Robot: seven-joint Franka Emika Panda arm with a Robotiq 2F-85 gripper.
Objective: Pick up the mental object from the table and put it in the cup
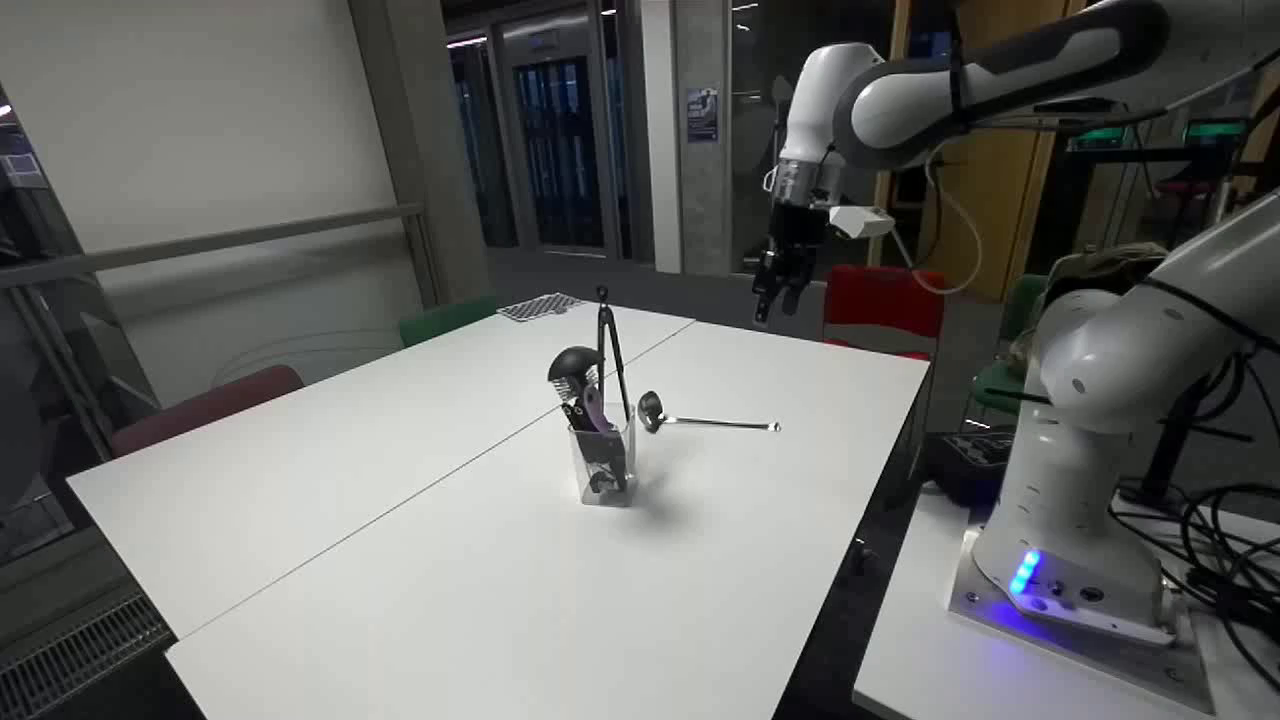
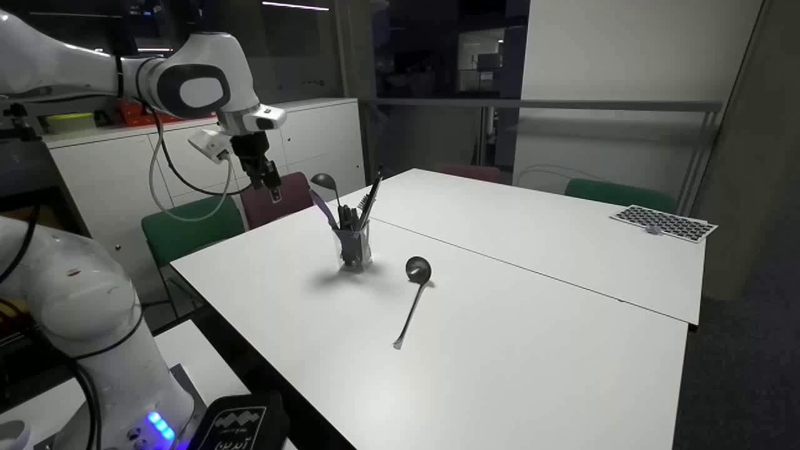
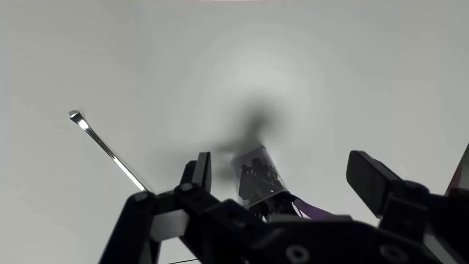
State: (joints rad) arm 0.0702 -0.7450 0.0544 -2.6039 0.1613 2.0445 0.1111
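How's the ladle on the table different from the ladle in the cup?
The metal ladle lies on the white table; the dark ladle stands in the clear cup, bowl end up. The metal ladle's whole handle shows; the dark ladle's is partly hidden. Both have round bowls.

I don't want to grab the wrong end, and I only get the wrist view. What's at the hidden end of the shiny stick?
Observer: A round, dark bowl; it's a ladle.
Child: Are my fingers almost down at the table?
Observer: No, in both exterior views they hang well above it, touching nothing.
Child: Okay. I can't see all of the top of the cup. What pokes out there?
Observer: In an exterior view, a dark, round-headed spoon leans out of it.
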